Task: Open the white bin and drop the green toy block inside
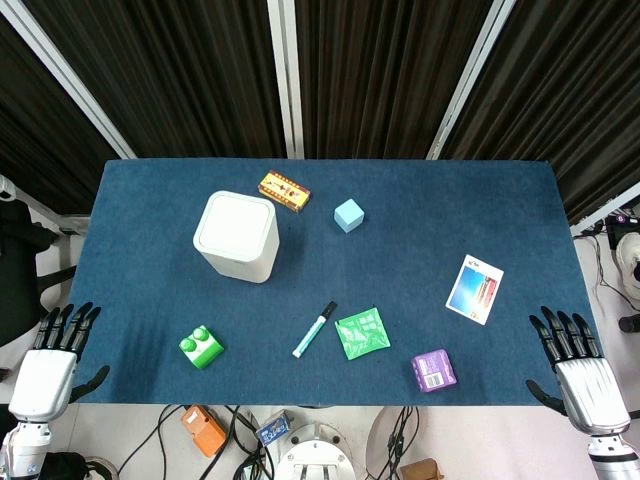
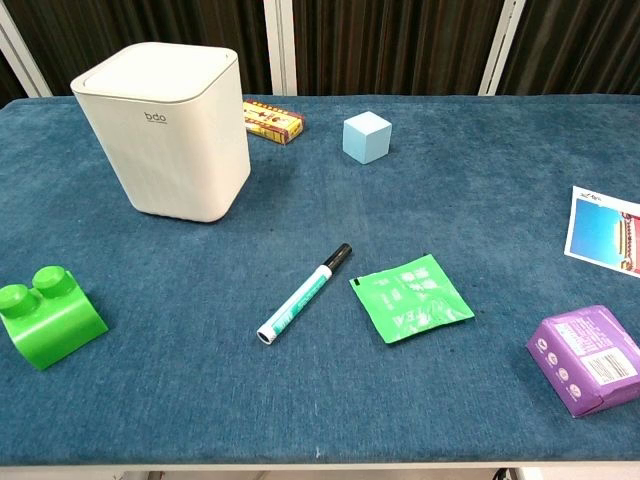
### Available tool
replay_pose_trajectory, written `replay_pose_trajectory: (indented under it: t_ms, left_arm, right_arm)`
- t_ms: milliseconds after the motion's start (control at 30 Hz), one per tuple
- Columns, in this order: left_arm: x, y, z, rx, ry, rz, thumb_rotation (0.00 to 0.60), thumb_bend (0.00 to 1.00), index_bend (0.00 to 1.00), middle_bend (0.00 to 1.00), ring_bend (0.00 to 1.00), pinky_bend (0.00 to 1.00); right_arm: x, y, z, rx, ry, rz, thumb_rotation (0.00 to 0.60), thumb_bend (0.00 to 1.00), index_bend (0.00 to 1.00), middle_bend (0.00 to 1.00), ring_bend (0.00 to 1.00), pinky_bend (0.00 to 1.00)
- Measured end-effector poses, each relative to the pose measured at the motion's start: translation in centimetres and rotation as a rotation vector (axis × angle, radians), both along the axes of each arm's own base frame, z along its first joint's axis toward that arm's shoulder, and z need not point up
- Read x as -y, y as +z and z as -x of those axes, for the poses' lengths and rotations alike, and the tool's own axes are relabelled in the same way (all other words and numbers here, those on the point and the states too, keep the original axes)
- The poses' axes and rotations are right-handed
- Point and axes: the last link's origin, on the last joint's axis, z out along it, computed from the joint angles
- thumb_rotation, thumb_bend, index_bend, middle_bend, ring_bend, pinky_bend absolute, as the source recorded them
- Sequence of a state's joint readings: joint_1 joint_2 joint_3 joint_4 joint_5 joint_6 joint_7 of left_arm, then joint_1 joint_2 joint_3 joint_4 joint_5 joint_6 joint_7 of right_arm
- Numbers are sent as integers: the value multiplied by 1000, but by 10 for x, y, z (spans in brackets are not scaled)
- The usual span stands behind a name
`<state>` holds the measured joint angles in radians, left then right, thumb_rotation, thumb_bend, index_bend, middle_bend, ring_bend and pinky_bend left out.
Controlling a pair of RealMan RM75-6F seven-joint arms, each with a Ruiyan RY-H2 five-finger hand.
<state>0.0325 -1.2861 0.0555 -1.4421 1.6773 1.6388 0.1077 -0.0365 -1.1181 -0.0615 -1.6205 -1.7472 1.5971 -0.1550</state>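
The white bin [image 1: 237, 235] [image 2: 166, 129] stands upright on the left half of the blue table with its lid down. The green toy block [image 1: 201, 346] [image 2: 48, 315], with two round studs on top, sits near the front left edge. My left hand [image 1: 55, 358] hangs off the table's front left corner, fingers spread and holding nothing. My right hand [image 1: 577, 365] hovers by the front right corner, fingers likewise apart and empty. Neither hand shows in the chest view.
A marker pen [image 1: 314, 329] [image 2: 305, 293], a green sachet [image 1: 362, 333] [image 2: 411, 297] and a purple packet [image 1: 434, 370] [image 2: 588, 359] lie along the front. A light blue cube [image 1: 348, 215] [image 2: 366, 137], an orange box [image 1: 284, 190] [image 2: 271, 121] and a card [image 1: 474, 288] [image 2: 604, 230] lie farther back.
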Motion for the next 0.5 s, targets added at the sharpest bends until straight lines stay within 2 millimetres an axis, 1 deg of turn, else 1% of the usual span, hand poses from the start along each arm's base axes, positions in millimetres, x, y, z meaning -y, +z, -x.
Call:
replay_pose_trajectory:
  t_ms: [200,300,333,367,400,433,467,500]
  left_arm:
    - [-5,-4,-4,10,-25,29,600,149,8,37,0,28]
    - [-15,-5,-14,28,-79,45,600,151,8,2,5,49]
    - [-19,-5,-18,36,-96,48,600,153,8,0,51,114]
    - [-25,-5,-24,49,-116,50,600,159,8,2,152,227]
    - [-30,-5,-30,61,-132,48,600,170,8,5,296,372]
    - [-36,-4,-36,74,-150,46,600,179,8,8,396,468]
    - [-46,-4,-47,97,-175,41,600,200,8,21,536,598]
    - [-53,-3,-56,118,-193,38,600,218,8,36,618,673]
  right_arm:
    - [-1,3,1,7,-4,12,600,307,0,0,0,0]
    - [0,3,1,7,-7,15,600,307,0,0,0,0]
    - [0,2,1,6,-7,13,600,307,0,0,0,0]
    - [0,2,1,4,-8,10,600,307,0,0,0,0]
    - [1,1,1,2,-8,8,600,307,0,0,0,0]
    - [1,0,0,0,-9,6,600,307,0,0,0,0]
    - [2,0,0,-2,-10,5,600,307,0,0,0,0]
    - [2,-1,0,-4,-12,3,600,307,0,0,0,0]
